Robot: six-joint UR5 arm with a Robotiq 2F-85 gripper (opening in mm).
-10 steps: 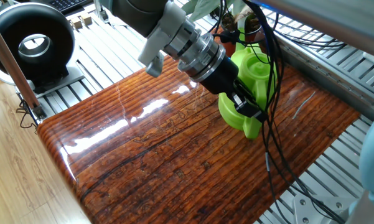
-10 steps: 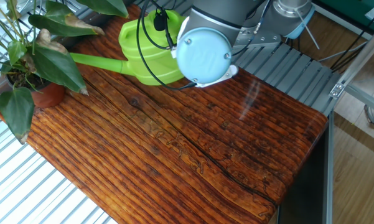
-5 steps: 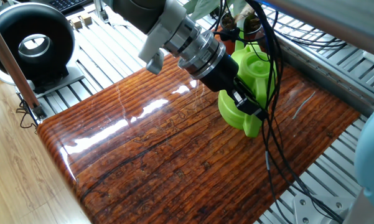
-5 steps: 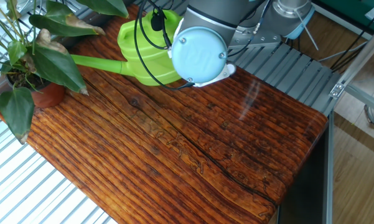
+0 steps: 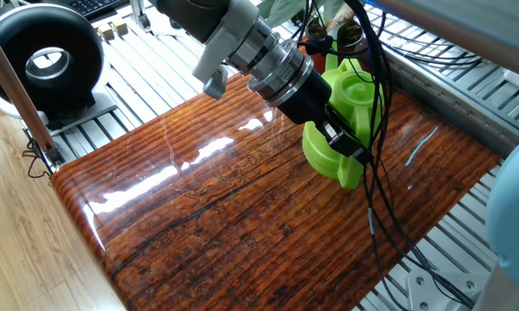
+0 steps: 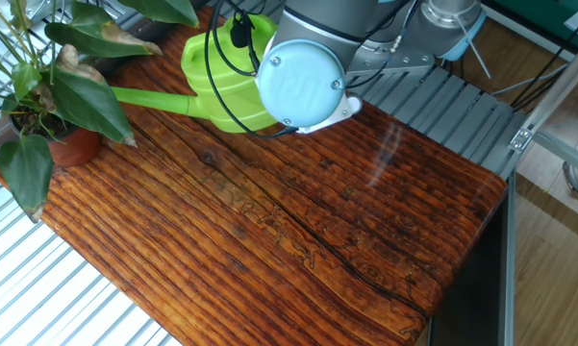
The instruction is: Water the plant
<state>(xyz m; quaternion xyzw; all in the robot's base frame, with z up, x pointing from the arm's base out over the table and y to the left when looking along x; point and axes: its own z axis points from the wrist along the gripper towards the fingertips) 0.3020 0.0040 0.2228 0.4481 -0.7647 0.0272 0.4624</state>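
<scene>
The claw (image 5: 344, 145) pinches the handle of the green watering can (image 5: 350, 102), which looks like stiff, slick plastic, probably light unless full; the handle seems the right hold. The spout points to nine o'clock in the other fixed view, toward the plant (image 6: 48, 91) at the table's (image 6: 298, 240) corner, its pot fragile.

1 plant (image 6: 48, 91) w/ 1 terracotta pot (image 6: 72, 146), 1 green watering can (image 6: 221, 82) at gripper (image 5: 341, 145), 1 wood table (image 6: 298, 240), 1 black ring fan (image 5: 43, 60) far off.
</scene>
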